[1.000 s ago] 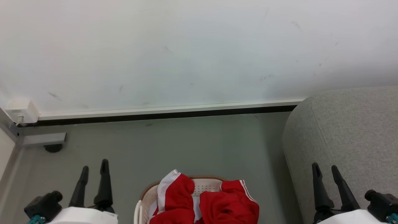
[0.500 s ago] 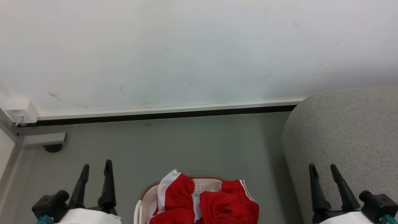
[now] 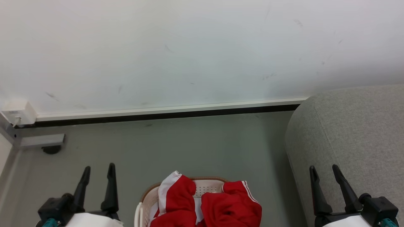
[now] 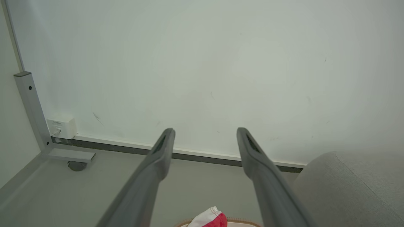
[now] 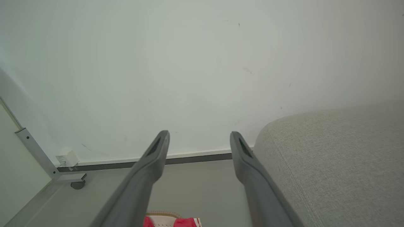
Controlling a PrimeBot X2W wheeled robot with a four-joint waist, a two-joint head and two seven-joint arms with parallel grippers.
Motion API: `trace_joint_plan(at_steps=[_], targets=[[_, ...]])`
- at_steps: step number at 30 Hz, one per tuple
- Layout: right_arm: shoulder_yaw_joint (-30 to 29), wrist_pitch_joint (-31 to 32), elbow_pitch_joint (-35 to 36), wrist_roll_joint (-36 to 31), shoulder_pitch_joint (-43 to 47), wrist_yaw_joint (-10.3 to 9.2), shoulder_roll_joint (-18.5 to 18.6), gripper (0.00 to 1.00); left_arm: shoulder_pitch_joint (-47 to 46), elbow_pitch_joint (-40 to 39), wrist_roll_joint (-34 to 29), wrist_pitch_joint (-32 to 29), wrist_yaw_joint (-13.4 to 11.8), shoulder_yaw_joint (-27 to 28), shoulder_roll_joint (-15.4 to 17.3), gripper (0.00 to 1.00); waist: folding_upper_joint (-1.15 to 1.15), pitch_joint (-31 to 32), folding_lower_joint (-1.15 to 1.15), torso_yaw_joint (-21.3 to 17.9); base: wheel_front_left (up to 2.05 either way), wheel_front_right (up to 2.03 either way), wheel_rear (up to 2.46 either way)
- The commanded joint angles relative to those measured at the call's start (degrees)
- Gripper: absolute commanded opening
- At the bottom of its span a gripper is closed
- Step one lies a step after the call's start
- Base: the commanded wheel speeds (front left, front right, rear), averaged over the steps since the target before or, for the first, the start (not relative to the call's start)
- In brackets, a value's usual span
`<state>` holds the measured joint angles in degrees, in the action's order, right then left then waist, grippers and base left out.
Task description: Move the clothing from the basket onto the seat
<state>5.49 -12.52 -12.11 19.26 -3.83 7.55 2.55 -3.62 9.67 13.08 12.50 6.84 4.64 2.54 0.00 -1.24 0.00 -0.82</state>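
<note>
A: Head view: where is the clothing [image 3: 208, 205] lying?
B: Bottom centre, heaping in the basket [image 3: 206, 187], with the seat [image 3: 353, 132] at right. It's looking soft and light; I'm favouring pinching a raised fold. Seemingly two garments, one basket.
A: Wrist views?
B: The left gripper [image 4: 205, 130] and right gripper [image 5: 199, 133] are both gaping, empty, with red peeking at each bottom edge.

Readable text: none.
White wall box [image 4: 61, 127]: a faint line of small print on its front, too small to make out.
</note>
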Motion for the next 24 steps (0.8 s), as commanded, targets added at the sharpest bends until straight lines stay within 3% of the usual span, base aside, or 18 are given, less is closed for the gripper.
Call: trace_joint_plan(at_steps=[1,24], targets=[[0.1,-0.49,0.2,-1.39,-0.73,-0.1,0.48,1.0,-0.28,0.02,-1.74,0.54,0.15,0.21,0.52,1.0,0.0,-0.05,0.0,-0.07,0.0,0.0,0.0],[1.67,-2.73,0.36,-7.55,-0.26,-0.12,0.51,1.0,-0.6,1.86,-6.2,2.68,0.66,-0.22,0.52,1.0,0.0,-0.09,0.0,-0.01,0.0,0.0,0.0]])
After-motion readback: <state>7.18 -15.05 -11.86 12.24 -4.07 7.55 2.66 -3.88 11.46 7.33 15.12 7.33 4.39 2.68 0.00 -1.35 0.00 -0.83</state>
